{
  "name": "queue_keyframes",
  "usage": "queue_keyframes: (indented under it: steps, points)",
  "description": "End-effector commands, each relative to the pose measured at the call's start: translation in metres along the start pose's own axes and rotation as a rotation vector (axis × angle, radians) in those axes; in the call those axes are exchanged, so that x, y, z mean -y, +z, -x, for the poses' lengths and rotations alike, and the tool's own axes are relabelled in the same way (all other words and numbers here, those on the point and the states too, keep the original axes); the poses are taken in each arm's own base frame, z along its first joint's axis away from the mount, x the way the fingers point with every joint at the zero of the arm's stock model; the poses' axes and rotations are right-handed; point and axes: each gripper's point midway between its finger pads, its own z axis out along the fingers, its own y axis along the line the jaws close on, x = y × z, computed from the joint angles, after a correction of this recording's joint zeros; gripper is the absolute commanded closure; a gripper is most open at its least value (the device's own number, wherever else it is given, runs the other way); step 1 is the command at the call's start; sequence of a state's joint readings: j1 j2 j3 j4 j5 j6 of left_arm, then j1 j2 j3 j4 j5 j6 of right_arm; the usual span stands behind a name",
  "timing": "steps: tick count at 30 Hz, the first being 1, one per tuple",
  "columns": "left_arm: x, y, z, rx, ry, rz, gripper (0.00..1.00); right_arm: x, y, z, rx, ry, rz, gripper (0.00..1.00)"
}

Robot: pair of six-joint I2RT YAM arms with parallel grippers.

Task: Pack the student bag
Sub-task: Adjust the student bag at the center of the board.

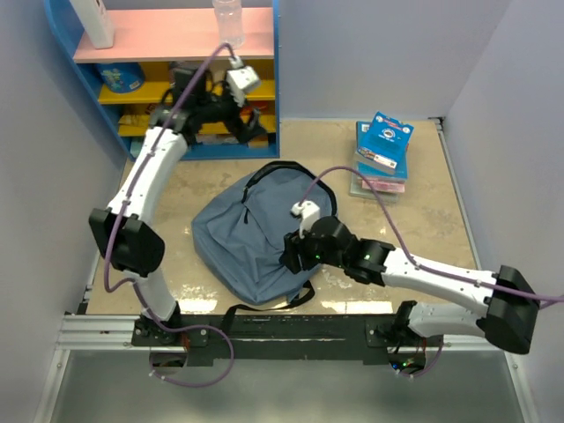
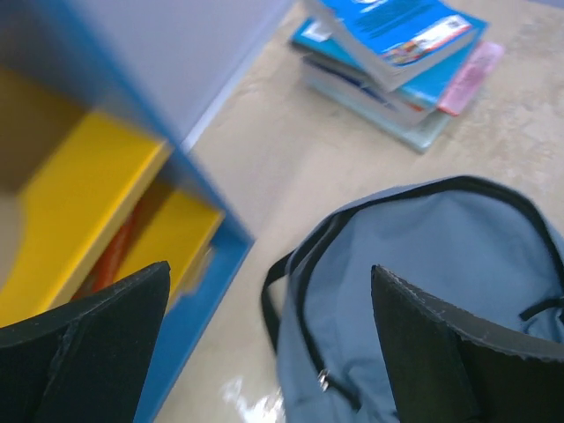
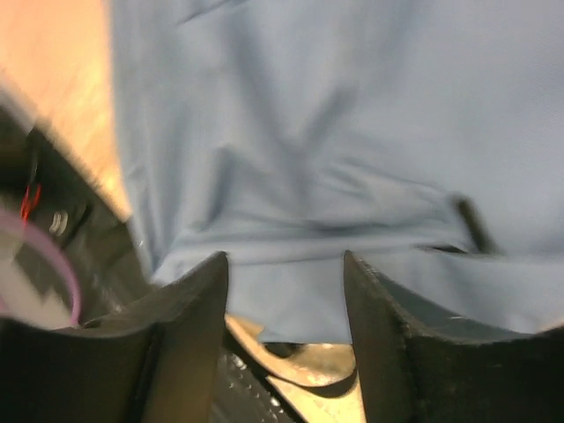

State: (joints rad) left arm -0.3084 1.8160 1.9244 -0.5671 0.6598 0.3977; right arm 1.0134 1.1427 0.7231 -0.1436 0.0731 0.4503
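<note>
The student bag (image 1: 251, 238), a slate-blue backpack with a black zipper, lies flat in the middle of the table. My right gripper (image 1: 295, 256) hangs low over its near right edge. In the right wrist view the bag (image 3: 335, 132) fills the frame, and the right gripper (image 3: 286, 291) is open, its fingers (image 3: 185, 326) either side of the fabric's edge without pinching it. My left gripper (image 1: 254, 123) is up by the shelf, behind the bag. In the left wrist view the left gripper (image 2: 269, 344) is wide open and empty, with the bag (image 2: 441, 264) below and beyond it.
A blue shelf unit (image 1: 176, 88) with a pink top and yellow boards stands at the back left, holding a white bottle (image 1: 95, 22) and a clear bottle (image 1: 227, 19). A stack of books (image 1: 382, 154) lies at the back right. Walls close in on both sides.
</note>
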Motion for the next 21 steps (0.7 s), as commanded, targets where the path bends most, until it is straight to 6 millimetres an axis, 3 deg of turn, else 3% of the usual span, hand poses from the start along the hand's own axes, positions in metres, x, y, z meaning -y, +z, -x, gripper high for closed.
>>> queue_keyframes:
  steps: [1,2,4,6,7,9,13,17,19,20,21]
  points:
    - [-0.023,-0.058,-0.030,-0.091,-0.166,0.108,0.00,-0.069,0.004,-0.015,-0.123,-0.284,0.264,0.59]
    - [-0.025,-0.063,-0.035,-0.105,-0.172,0.120,0.00,-0.069,0.015,-0.031,-0.189,-0.342,0.256,0.65]
    - [-0.024,-0.075,-0.046,-0.137,-0.198,0.137,0.00,-0.085,0.019,-0.038,-0.239,-0.402,0.296,0.75]
    - [-0.025,-0.083,-0.048,-0.144,-0.209,0.155,0.00,-0.091,0.028,-0.056,-0.305,-0.455,0.325,0.74]
    - [-0.029,-0.091,-0.045,-0.136,-0.208,0.179,0.00,-0.101,0.030,-0.057,-0.310,-0.484,0.344,0.72]
    - [-0.033,-0.100,-0.037,-0.114,-0.219,0.205,0.00,-0.100,0.040,-0.077,-0.385,-0.533,0.337,0.71]
    - [-0.042,-0.118,-0.023,-0.088,-0.246,0.247,0.00,-0.112,0.060,-0.096,-0.439,-0.577,0.371,0.71]
    - [-0.051,-0.141,-0.008,-0.059,-0.247,0.319,0.00,-0.129,0.093,-0.098,-0.413,-0.566,0.404,0.68]
    - [-0.054,-0.155,-0.003,-0.051,-0.242,0.349,0.00,-0.146,0.115,-0.079,-0.334,-0.551,0.406,0.67]
    - [-0.054,-0.159,-0.004,-0.056,-0.236,0.349,0.00,-0.143,0.133,-0.085,-0.339,-0.542,0.373,0.68]
    - [-0.053,-0.162,-0.002,-0.060,-0.232,0.352,0.00,-0.157,0.147,-0.062,-0.257,-0.529,0.366,0.69]
